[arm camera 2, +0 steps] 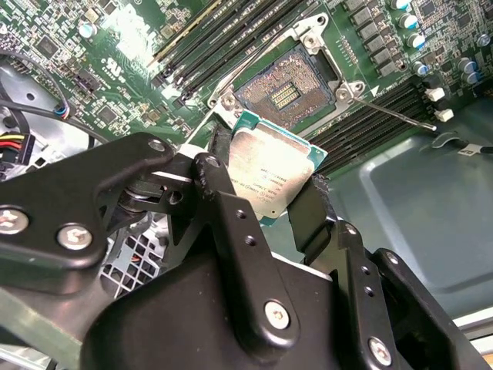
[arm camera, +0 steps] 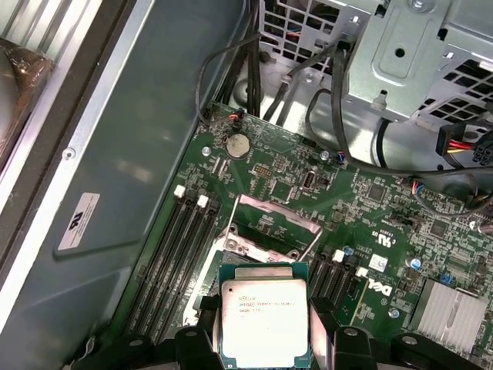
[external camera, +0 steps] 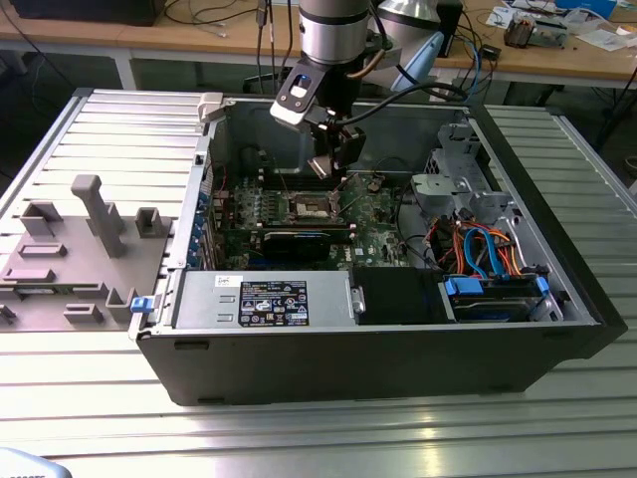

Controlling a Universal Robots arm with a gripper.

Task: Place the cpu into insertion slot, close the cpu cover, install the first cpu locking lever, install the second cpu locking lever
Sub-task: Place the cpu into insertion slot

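While the pincer (arm camera 2: pixel 268 179) pinches the cpu (arm camera: pixel 264 317) by two opposite edges, the chip hangs clear of the board, just short of the insertion slot (arm camera: pixel 269 229).

Its metal top faces both wrist cameras and its other two edges are free. The slot's contact field lies uncovered inside the silvery rim. Long black memory slots (arm camera: pixel 173 247) flank the slot closely on both sides, and a thin metal rod (arm camera 2: pixel 393 112) juts from one corner of the rim across one bank. Farther out, the grey case wall (arm camera: pixel 115 154) runs alongside one bank, and a drive cage (arm camera: pixel 416 54) trailing cables stands beyond the board. In the exterior view the arm reaches down through the open side of the computer case (external camera: pixel 348 358), which lies on the ribbed bench (external camera: pixel 100 129).
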